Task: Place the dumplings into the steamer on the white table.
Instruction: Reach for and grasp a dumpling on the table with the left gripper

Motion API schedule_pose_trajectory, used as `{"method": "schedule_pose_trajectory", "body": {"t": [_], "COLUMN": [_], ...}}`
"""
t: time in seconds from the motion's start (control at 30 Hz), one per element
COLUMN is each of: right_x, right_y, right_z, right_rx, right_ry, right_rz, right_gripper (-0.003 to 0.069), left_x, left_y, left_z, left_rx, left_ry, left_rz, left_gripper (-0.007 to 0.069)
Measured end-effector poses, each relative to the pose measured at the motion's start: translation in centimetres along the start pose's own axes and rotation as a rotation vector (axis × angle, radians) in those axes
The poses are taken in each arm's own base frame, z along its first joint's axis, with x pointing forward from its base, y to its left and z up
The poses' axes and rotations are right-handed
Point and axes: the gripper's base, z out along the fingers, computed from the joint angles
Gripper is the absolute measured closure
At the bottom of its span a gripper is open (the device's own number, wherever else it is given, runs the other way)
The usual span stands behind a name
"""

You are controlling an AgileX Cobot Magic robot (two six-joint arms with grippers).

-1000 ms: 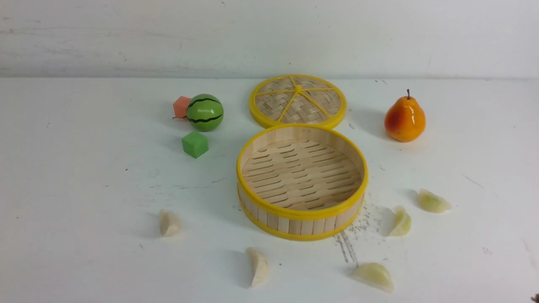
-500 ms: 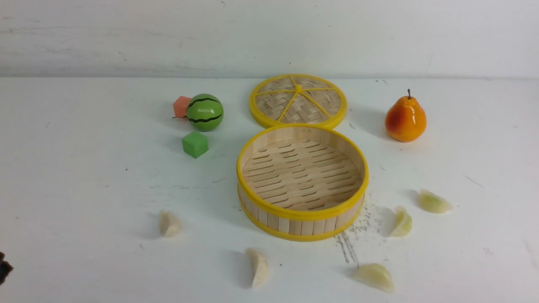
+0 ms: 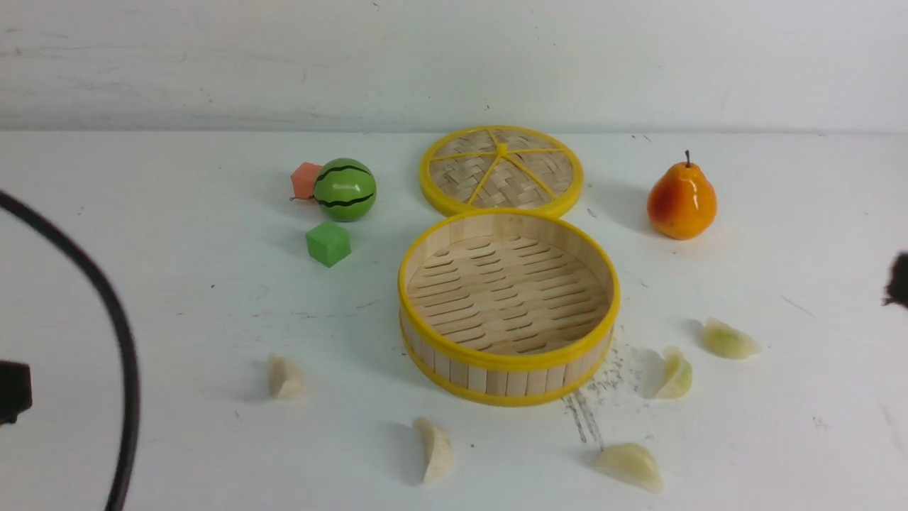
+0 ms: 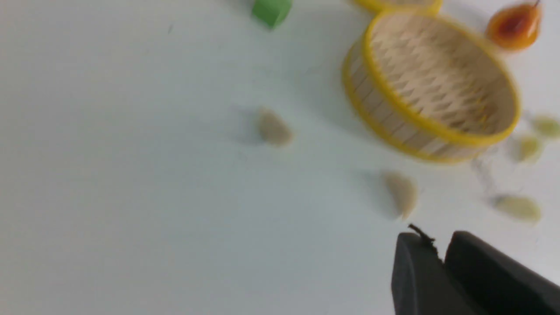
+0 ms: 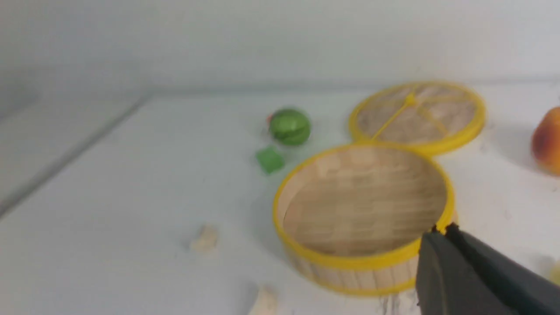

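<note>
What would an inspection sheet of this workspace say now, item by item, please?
Surface: white table, scuffed; dark scratch marks by the steamer.
Job's things: steamer open and empty; five dumplings lie on the table around it, none inside.
Clutter: lid, watermelon ball, orange block, green cube, pear, farther back.
Tools: left tool nearly shut and still closing, right tool shut, both holding nothing.
Cables: black cable loops at left edge of front view.
Surroundings: plain white wall behind.

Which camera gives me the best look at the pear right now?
The front view: the pear stands whole and sharp, stem included, right of the lid. The left wrist view shows it blurred in a corner; the right wrist view cuts it off at the frame edge.
</note>
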Motion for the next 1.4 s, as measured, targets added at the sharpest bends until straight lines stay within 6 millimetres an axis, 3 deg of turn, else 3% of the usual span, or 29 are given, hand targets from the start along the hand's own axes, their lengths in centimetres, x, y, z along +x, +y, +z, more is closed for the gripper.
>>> {"method": "schedule_pose_trajectory", "body": {"t": [0.07,0.3,0.5,0.63,0.67,0.7,0.8,0.83,0.9,0.97,1.17,1.4], "right_x": [-0.5,0.9,2.5,2.8,2.8,2.8,2.6,2.6,2.4,2.3,2.2,2.0], "right_y": [-0.3,0.0,1.0,1.2,1.2,1.2,1.3,1.3,1.4,1.5,1.7,1.7], "right_z": [1.5,6.8,7.9,7.8,7.8,7.8,7.4,7.4,7.1,6.9,6.8,6.9], "right_rx": [-0.052,-0.156,-0.150,-0.128,-0.127,-0.123,-0.123,-0.123,-0.124,-0.126,-0.135,-0.131], "right_ry": [0.127,0.529,0.681,0.713,0.714,0.713,0.697,0.697,0.685,0.675,0.664,0.639], "right_rz": [-0.026,-0.157,-0.248,-0.281,-0.282,-0.282,-0.289,-0.289,-0.292,-0.292,-0.280,-0.275], "right_gripper": [0.0676,0.0673,0.0670,0.0669,0.0669,0.0667,0.0664,0.0664,0.0662,0.0662,0.0658,0.0652], "left_x": [-0.7,-1.2,-3.1,-5.0,-5.1,-5.4,-6.1,-6.2,-6.7,-7.2,-7.5,-6.6], "left_y": [-0.1,-3.6,-5.5,-6.5,-6.6,-6.8,-6.4,-6.3,-5.3,-4.3,-1.8,-1.1], "left_z": [1.1,7.4,12.0,16.0,16.3,17.2,19.8,19.8,21.6,22.8,26.1,29.9], "left_rx": [-0.019,-0.003,-0.102,-0.160,-0.163,-0.177,-0.219,-0.220,-0.244,-0.254,-0.265,-0.255], "left_ry": [0.096,0.389,0.472,0.503,0.505,0.510,0.528,0.528,0.551,0.547,0.531,0.503], "left_rz": [0.042,0.274,0.240,0.183,0.179,0.141,0.054,0.050,-0.005,-0.048,-0.145,-0.155], "left_gripper": [0.0634,0.0638,0.0602,0.0392,0.0380,0.0295,0.0137,0.0127,0.0039,0.0009,0.0027,0.0115]}}
